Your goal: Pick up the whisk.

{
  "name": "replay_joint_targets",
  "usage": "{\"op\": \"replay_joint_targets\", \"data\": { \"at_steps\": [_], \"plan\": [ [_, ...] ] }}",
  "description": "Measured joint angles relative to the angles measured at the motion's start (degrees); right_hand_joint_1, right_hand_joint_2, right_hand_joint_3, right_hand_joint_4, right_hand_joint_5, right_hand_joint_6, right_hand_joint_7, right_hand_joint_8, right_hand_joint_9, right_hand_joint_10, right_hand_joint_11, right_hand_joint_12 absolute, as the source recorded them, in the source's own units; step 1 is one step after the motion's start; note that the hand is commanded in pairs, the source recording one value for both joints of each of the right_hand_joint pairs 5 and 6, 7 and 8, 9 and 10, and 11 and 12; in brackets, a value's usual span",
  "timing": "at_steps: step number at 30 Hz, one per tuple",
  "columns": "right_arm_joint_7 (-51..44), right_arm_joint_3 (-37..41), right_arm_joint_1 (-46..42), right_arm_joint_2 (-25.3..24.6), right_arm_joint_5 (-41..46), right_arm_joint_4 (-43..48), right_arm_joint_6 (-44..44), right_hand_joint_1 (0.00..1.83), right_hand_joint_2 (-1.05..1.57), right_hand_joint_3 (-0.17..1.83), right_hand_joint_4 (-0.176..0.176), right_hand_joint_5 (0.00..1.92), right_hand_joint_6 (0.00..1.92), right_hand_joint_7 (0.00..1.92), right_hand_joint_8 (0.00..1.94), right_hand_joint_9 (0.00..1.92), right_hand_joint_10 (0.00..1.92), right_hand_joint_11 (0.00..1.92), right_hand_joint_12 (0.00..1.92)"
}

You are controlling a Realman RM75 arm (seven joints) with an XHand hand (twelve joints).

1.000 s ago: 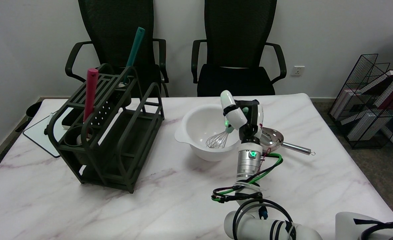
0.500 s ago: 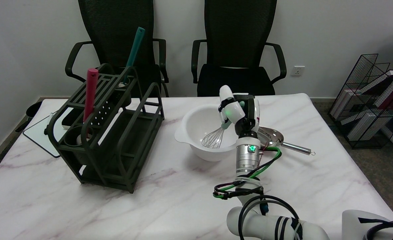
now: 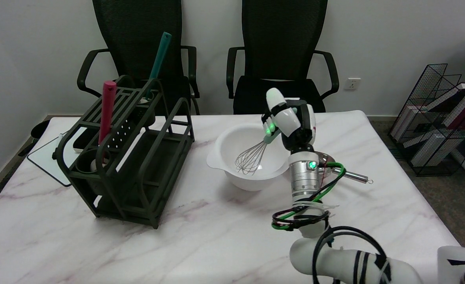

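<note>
The whisk (image 3: 251,157) has a metal wire head and a pale green handle. Its wires hang inside the white bowl (image 3: 220,161) at mid-table, tilted with the head down to the left. My right hand (image 3: 289,122) grips the handle above the bowl's right rim, fingers closed around it. Most of the handle is hidden by the hand. Whether the wire tips still touch the bowl's bottom I cannot tell.
A dark green utensil rack (image 3: 126,154) stands at the left with a pink handle (image 3: 107,110) and a teal handle (image 3: 158,63) sticking up. A steel ladle (image 3: 344,171) lies behind my forearm, right of the bowl. Two black chairs stand beyond the table.
My right hand has risen with the whisk; the wire head now sits higher in the bowl and further left of the hand. The forearm has swung right.
</note>
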Motion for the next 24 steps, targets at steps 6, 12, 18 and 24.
{"op": "replay_joint_targets", "data": {
  "at_steps": [6,12,18,24],
  "plan": [
    [1.1,0.8,-1.5,6.8,2.6,-6.6,-2.5,0.97,1.57,0.62,0.000,1.92,1.92,1.92,1.92,1.92,1.92,1.92,1.92],
    [4.2,3.4,-3.5,13.3,4.7,-11.7,-4.8,0.99,1.57,0.53,0.000,1.92,1.92,1.92,1.92,1.92,1.92,1.92,1.92],
    [10.4,6.6,-5.9,18.4,6.0,-15.0,-6.9,0.99,1.57,0.47,0.000,1.92,1.92,1.92,1.92,1.92,1.92,1.92,1.92],
    [19.6,9.1,-8.1,22.1,6.2,-16.7,-8.4,0.99,1.57,0.46,0.000,1.92,1.92,1.92,1.92,1.92,1.92,1.92,1.92]
  ]
}}
